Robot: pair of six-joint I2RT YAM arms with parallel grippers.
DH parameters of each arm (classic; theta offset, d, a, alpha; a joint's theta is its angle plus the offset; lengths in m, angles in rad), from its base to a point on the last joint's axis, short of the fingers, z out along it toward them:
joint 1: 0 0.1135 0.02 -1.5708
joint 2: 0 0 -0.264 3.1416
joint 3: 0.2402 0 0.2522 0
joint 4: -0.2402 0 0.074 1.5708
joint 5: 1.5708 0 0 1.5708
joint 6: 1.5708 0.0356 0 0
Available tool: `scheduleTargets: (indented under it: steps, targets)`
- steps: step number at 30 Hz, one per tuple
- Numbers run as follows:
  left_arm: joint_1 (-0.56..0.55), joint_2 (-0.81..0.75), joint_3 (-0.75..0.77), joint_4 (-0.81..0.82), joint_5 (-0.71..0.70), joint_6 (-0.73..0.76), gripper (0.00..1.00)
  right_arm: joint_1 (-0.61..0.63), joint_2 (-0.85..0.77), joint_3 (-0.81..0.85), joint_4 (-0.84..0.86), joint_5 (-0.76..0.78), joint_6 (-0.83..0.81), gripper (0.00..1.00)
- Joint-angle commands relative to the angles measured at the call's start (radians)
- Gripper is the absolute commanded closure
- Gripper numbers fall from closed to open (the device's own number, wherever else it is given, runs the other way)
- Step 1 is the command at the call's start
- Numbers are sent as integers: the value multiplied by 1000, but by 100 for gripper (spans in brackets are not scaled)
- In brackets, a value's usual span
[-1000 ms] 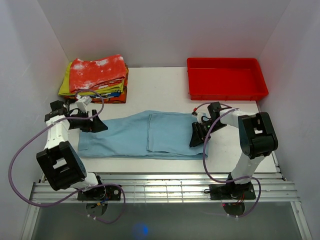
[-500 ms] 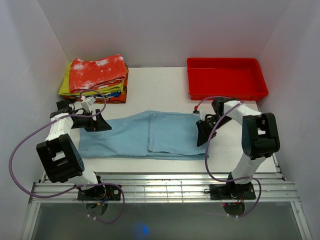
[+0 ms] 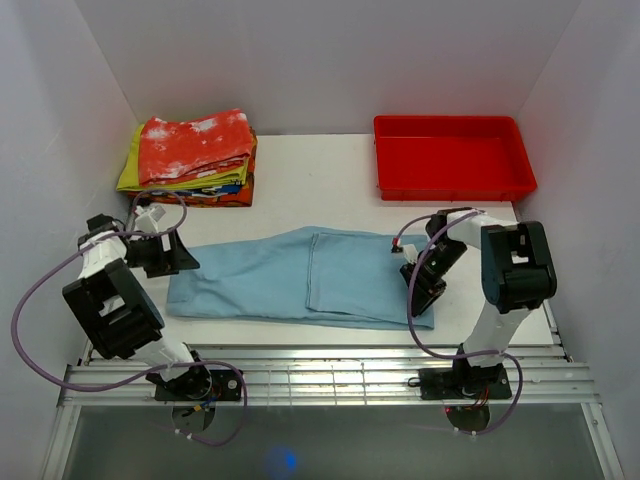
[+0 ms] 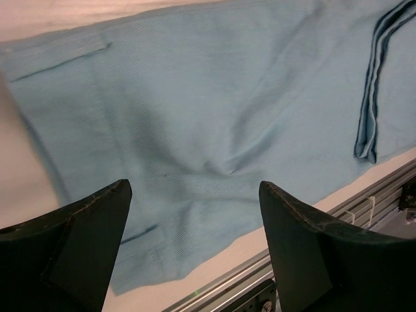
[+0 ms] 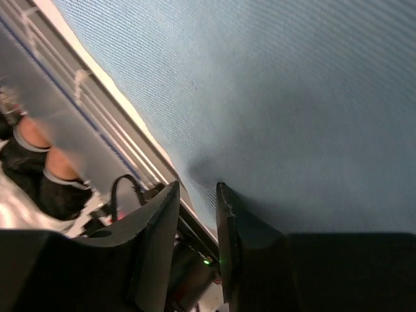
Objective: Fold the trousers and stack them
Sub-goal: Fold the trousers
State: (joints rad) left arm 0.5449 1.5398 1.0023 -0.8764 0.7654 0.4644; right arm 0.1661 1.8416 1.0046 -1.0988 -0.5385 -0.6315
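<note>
White desk (image 3: 310,160), trousers (image 3: 260,280) mid-fold: left gripper (image 4: 193,188) gaped wide, empty, above them; right gripper (image 5: 197,187) sat nearly closed at their edge, hold unclear. Next, probably: pinch, fold across.

Bright even light, soft shadows, motion blur at wrist-view edges.

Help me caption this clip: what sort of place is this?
Probably a robot test cell in a lab, not a home: plain white walls box in a white table, two arms are bolted to a metal rail at its near edge, and trousers, folded clothes and a red tray are laid out.
</note>
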Motion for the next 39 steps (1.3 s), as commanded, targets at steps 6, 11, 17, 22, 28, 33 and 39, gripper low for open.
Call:
scheduleTargets:
  steps: [6, 11, 17, 22, 28, 33, 39]
  targets:
    - [193, 40, 53, -113, -32, 148, 10, -210, -203, 136, 34, 40, -99, 35]
    - [213, 105, 47, -110, -58, 160, 12, -345, -160, 134, 150, 32, 1, 28]
    - [213, 166, 35, -82, -45, 149, 17, -376, -61, 97, 267, -60, 104, 28]
    - [213, 171, 47, -81, -25, 137, 17, -376, 13, 65, 307, -110, 139, 32]
    - [213, 177, 45, -73, 12, 123, 18, -375, 70, 29, 255, -179, 110, 48]
    - [204, 187, 44, -55, 41, 111, 20, -373, 149, 65, 171, -189, 73, 55]
    - [170, 174, 15, -50, 45, 111, 26, -410, 59, 98, 191, -181, 95, 92]
